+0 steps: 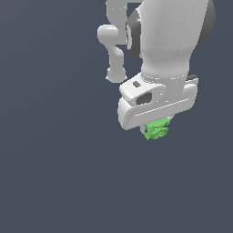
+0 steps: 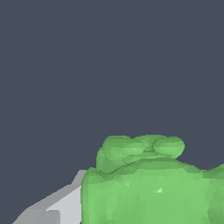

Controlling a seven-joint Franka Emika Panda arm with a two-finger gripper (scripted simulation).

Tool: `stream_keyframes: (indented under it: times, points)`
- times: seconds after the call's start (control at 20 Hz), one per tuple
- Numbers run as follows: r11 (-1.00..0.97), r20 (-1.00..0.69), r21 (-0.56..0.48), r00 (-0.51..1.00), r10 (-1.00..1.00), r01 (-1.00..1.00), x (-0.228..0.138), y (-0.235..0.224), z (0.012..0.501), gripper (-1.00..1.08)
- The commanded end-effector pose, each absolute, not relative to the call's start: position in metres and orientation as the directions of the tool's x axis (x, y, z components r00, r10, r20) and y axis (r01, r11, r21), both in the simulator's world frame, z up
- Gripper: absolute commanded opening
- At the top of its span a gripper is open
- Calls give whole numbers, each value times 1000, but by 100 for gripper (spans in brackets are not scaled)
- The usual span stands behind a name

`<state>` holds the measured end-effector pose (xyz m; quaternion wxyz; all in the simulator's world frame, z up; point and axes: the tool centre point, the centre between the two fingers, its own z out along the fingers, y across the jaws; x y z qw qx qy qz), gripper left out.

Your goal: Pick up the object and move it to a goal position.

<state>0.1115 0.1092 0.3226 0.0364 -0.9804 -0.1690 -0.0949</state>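
Note:
The object is a small bright green lumpy piece tucked right under the white gripper in the exterior view. The hand's wide body covers most of the fingers, and the green piece sits between them, so the gripper is shut on it. In the wrist view the object looms large and close, with a grey finger showing beside it. No goal marker shows in either view.
The white arm rises from the hand toward the top of the exterior view, with a further link behind it. Everything else is a plain dark blue-grey background.

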Motion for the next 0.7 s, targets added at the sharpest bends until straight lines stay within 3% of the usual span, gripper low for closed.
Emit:
stream_keyframes:
  times: [0.0, 0.65]
  points:
    - [-948, 216, -46, 930, 297, 314, 113, 122, 351, -100]
    - [-968, 267, -62, 939, 218, 242, 122, 156, 435, -100]
